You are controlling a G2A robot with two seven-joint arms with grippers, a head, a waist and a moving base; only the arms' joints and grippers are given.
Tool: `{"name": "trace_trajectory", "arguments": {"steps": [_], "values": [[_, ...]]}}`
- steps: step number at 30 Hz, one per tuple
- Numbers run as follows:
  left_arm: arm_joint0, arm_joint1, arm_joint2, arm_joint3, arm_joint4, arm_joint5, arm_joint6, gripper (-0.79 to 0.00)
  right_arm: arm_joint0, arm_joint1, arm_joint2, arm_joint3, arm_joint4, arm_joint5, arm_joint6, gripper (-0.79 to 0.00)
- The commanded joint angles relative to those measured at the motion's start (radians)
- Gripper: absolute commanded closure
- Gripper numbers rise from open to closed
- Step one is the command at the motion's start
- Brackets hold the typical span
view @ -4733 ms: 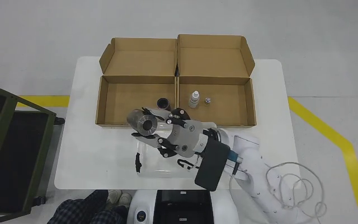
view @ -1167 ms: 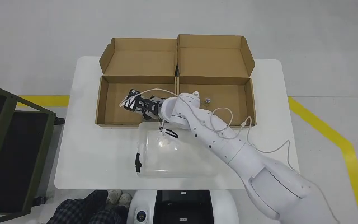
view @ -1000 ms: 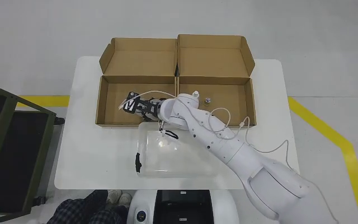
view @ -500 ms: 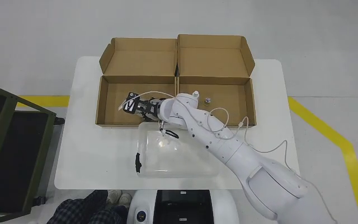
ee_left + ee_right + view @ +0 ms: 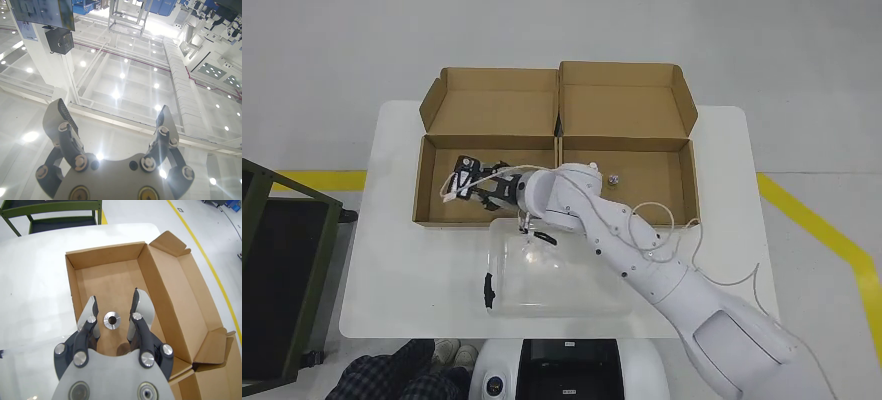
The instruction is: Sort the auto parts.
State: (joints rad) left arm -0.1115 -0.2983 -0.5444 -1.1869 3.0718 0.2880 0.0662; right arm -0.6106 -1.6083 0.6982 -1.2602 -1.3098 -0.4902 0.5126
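A silver metal cylinder [image 5: 112,320] with a bore through it stands on the floor of the left cardboard box [image 5: 121,262], bore up. My right gripper [image 5: 114,295] hangs well above it, open and not touching it. From the top, that gripper [image 5: 458,176] is over the left box [image 5: 437,205]. A dark brown round part [image 5: 122,348] lies by the cylinder, half hidden under the gripper. A small metal part [image 5: 613,180] lies in the right box [image 5: 672,200]. My left gripper [image 5: 112,106] points at the ceiling, open and empty.
A clear plastic bin [image 5: 542,275] with a black latch [image 5: 487,290] stands on the white table [image 5: 412,280] in front of the boxes. Both box lids [image 5: 622,100] stand open at the back. A green cart [image 5: 282,270] is off the table's left side.
The right arm carried the metal cylinder from above the clear bin into the left box. The cylinder now stands on the box floor, and the gripper has shifted left in the last half second.
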Motion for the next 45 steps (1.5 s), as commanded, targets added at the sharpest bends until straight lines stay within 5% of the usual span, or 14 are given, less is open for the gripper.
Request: {"name": "trace_trajectory", "arguments": {"steps": [1,18,23,25,28,45], "values": [[0.000,0.000,0.000,0.000,0.000,0.000,0.000,-0.785,-0.034,0.013,0.026,-0.065,-0.009,-0.020,-0.011,-0.348],[0.000,0.000,0.000,0.000,0.000,0.000,0.000,-0.785,-0.415,0.138,0.348,-0.554,-0.169,-0.156,-0.130,-0.459],[0.000,0.000,0.000,0.000,0.000,0.000,0.000,-0.785,-0.526,0.165,0.464,-0.635,-0.207,-0.156,-0.245,-0.489],[0.000,0.000,0.000,0.000,0.000,0.000,0.000,-0.785,-0.566,0.174,0.497,-0.651,-0.227,-0.154,-0.293,-0.551],[0.000,0.000,0.000,0.000,0.000,0.000,0.000,-0.785,-0.622,0.186,0.540,-0.667,-0.264,-0.136,-0.357,-0.785],[0.000,0.000,0.000,0.000,0.000,0.000,0.000,-0.785,-0.901,0.237,0.806,-0.763,-0.301,-0.053,-0.521,-0.785]]}}
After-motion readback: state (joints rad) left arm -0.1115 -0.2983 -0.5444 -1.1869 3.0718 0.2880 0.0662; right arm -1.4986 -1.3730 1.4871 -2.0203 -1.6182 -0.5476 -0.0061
